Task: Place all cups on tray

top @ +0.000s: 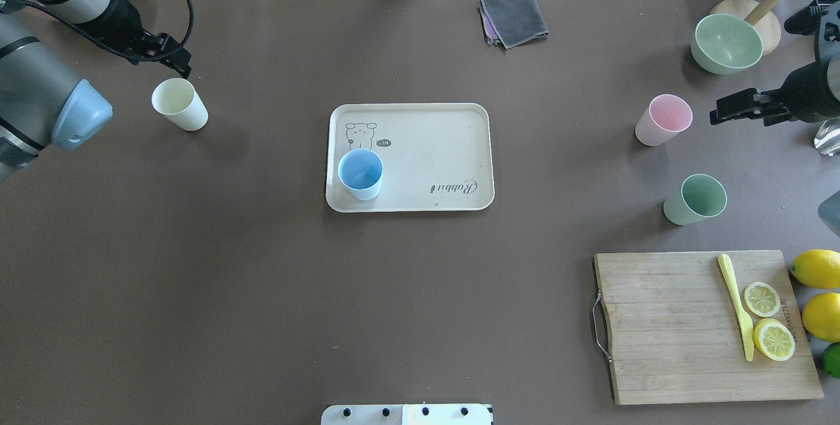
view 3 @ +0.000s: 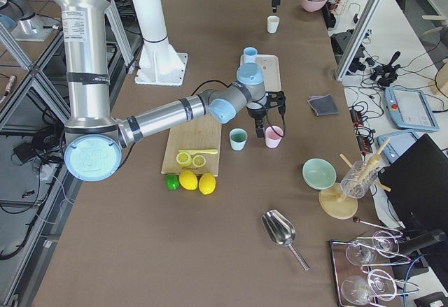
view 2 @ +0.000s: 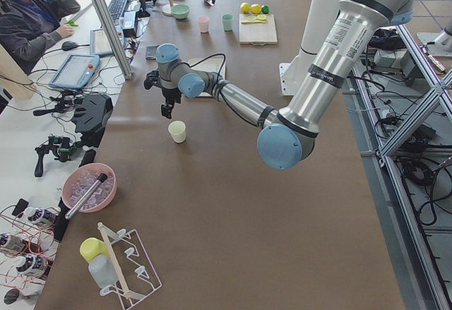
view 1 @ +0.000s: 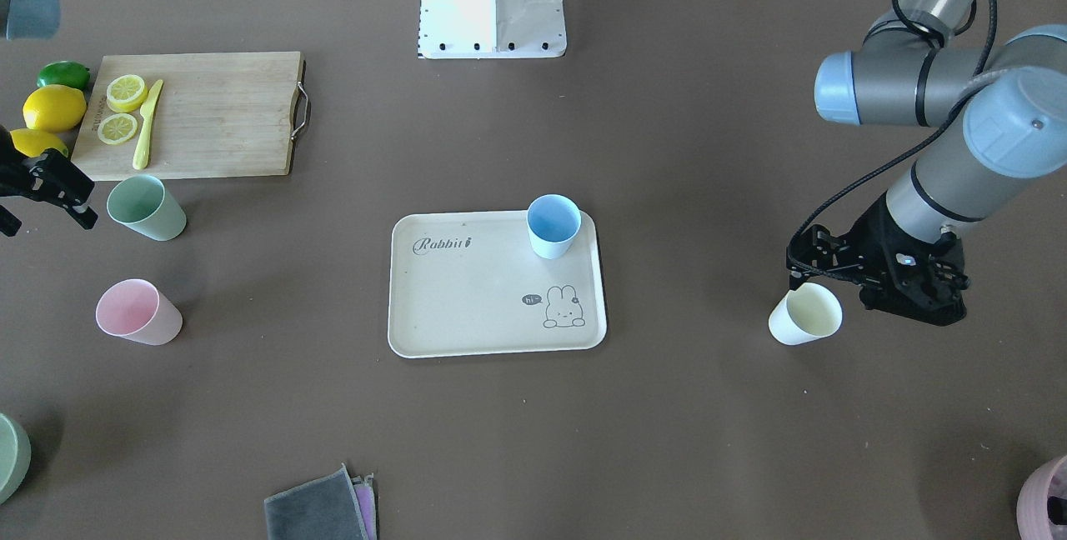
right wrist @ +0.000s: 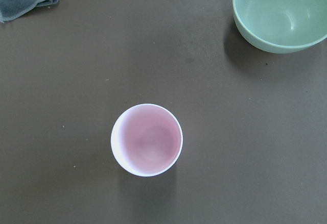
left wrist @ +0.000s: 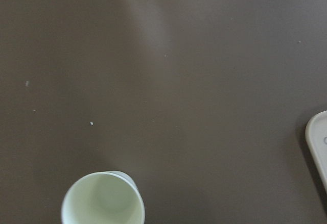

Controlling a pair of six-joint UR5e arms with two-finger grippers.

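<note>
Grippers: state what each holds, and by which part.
Nothing is held. The left gripper hangs above the yellow cup, and the right gripper above the pink cup.

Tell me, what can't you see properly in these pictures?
- Left gripper: in the overhead view it is too dark and small to tell if it is open or shut.
- Right gripper: the overhead view shows it side-on, so open or shut is unclear.
- Green bowl: cut by the front view's edge.
- Yellow cup: cut by the left wrist view's bottom edge.

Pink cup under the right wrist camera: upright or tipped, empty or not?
Upright and empty: the pink cup stands mouth-up on the table, its bare bottom showing.
</note>
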